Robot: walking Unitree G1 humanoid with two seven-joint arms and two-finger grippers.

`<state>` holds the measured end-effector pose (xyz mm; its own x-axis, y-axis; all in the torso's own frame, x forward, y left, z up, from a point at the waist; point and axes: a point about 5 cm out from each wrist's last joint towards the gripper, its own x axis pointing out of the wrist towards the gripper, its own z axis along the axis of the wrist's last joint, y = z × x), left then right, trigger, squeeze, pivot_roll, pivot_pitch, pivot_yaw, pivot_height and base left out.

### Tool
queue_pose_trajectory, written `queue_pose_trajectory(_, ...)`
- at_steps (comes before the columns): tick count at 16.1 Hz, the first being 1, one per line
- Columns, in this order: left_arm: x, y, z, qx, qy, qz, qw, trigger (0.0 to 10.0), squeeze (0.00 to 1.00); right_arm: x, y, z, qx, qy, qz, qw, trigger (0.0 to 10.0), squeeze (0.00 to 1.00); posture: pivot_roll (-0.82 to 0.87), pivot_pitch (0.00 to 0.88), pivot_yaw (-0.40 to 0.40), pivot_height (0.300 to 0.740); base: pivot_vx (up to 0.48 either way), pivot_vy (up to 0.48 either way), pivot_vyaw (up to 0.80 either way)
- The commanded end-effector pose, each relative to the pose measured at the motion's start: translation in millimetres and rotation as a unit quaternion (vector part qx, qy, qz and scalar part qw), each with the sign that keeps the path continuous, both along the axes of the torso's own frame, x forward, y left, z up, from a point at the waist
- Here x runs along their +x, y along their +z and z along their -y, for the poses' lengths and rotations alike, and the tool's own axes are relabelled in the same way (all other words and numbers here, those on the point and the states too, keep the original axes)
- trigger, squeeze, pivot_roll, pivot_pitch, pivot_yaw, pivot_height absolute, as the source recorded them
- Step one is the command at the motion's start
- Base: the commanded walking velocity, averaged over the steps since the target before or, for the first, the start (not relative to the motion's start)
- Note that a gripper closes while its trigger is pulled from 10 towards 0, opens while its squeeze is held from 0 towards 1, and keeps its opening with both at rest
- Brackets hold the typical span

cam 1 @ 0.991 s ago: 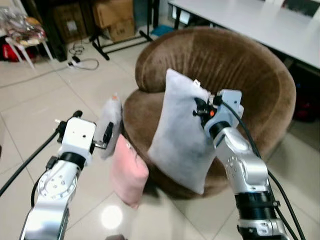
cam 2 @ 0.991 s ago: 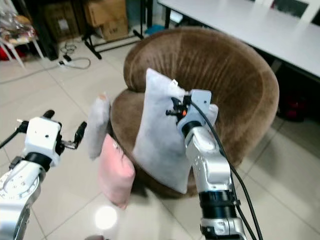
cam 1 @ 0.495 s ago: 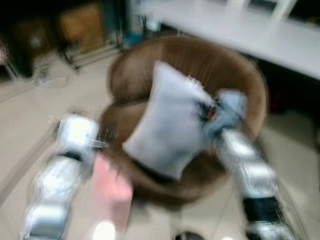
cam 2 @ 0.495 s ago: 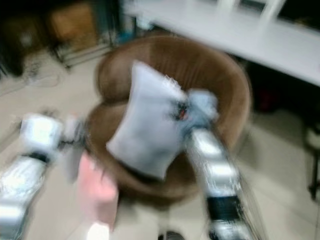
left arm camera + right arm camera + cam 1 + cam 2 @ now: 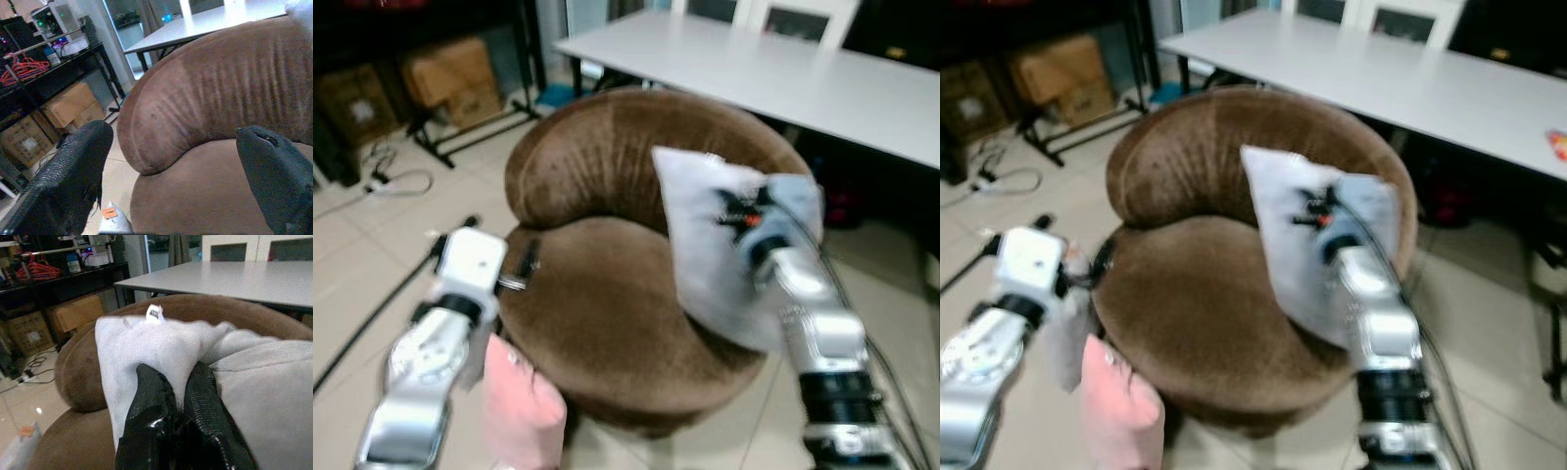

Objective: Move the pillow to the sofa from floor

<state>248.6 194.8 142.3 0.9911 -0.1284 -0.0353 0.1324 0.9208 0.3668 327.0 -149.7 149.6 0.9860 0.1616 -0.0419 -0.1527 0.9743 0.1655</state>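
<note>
Two black fingers of the right gripper (image 5: 168, 406) pinch the grey pillow (image 5: 715, 240) above the brown sofa (image 5: 597, 313) seat, so lower it squarely onto the cushion before letting go, while the left gripper (image 5: 171, 166) hovers spread beside the sofa.

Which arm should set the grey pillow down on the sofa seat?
Right. The right tool is already shut on the grey pillow, held above the brown sofa. The left tool is open, beside the sofa's edge.
</note>
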Motion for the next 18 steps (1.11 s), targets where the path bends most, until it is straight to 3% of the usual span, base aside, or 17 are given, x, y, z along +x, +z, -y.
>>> queue_pose_trajectory(1,-1.3,-2,-4.8,0.009,0.007,-0.006,1.0,10.0,0.0,4.8,16,-13.4,0.004,0.027,0.036,0.999,10.0,0.0,-0.07,0.0,-0.049,0.74,0.27,0.0,0.0)
queue_pose_trajectory(9,-3.2,-5,-1.1,0.001,0.01,-0.011,1.0,10.0,0.0,10.4,19,-14.6,-0.017,0.042,0.04,0.998,10.0,0.0,-0.07,0.0,-0.069,0.74,0.269,0.0,0.0)
queue_pose_trajectory(13,-4.0,-7,1.0,0.019,-0.014,-0.025,0.999,10.0,0.0,15.9,26,-24.2,-0.04,0.057,0.038,0.997,10.0,0.0,-0.06,0.0,-0.074,0.74,0.131,0.0,0.0)
queue_pose_trajectory(17,-14.7,-10,6.5,0.033,-0.083,-0.06,0.994,10.0,0.0,17.5,22,-40.4,-0.082,0.079,-0.025,0.993,10.0,0.0,-0.06,0.0,-0.086,0.74,0.0,0.0,0.0)
queue_pose_trajectory(18,-20.9,-12,5.1,0.043,-0.112,-0.082,0.989,10.0,0.0,20.8,22,-54.1,-0.057,0.088,-0.069,0.992,10.0,0.0,-0.06,0.0,-0.09,0.74,0.0,0.0,0.0)
